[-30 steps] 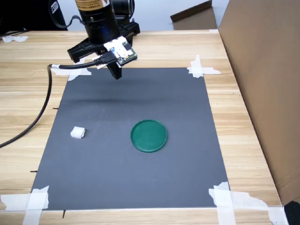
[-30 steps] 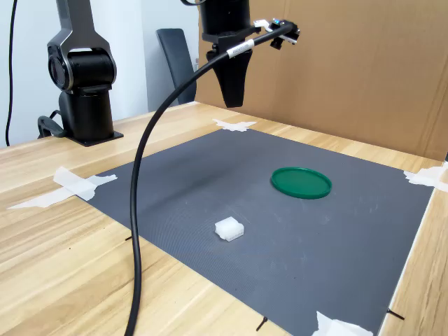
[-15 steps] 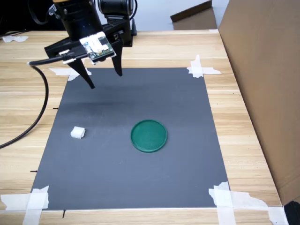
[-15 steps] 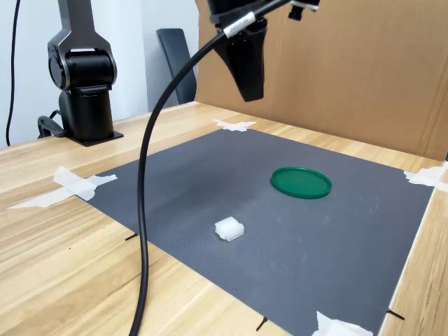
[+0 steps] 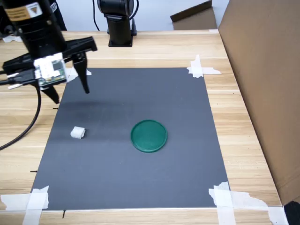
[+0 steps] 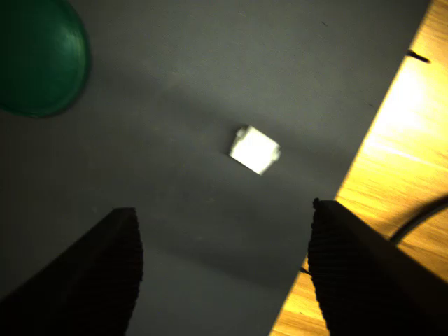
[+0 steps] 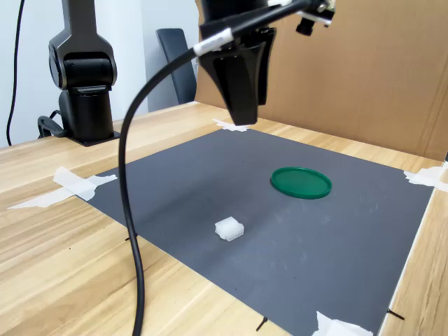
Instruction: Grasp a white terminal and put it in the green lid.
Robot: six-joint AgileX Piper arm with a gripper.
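The white terminal (image 5: 78, 133) is a small block lying on the dark grey mat (image 5: 140, 183), toward the first exterior view's left. The green lid (image 5: 148, 136) lies flat near the mat's middle, to the right of the terminal, with nothing in it. My gripper (image 5: 70, 94) hangs open above the mat's far left part, clear of the terminal and holding nothing. In the wrist view the terminal (image 6: 255, 150) shows ahead of the gap between the two dark fingers (image 6: 91, 273), and the lid (image 6: 38, 56) sits at a corner. The second exterior view shows the gripper (image 7: 242, 115) high above the terminal (image 7: 229, 229) and the lid (image 7: 301, 183).
The mat is held to a wooden table (image 5: 243, 122) by white tape strips (image 5: 201, 69) at its corners. A black cable (image 5: 28, 126) trails from the wrist across the table's left. The arm's base (image 5: 120, 23) stands at the back. A cardboard wall (image 5: 262, 84) lines the right side.
The gripper went from shut to open and swung toward the first exterior view's left and front, nearer the terminal. Terminal and lid have not moved.
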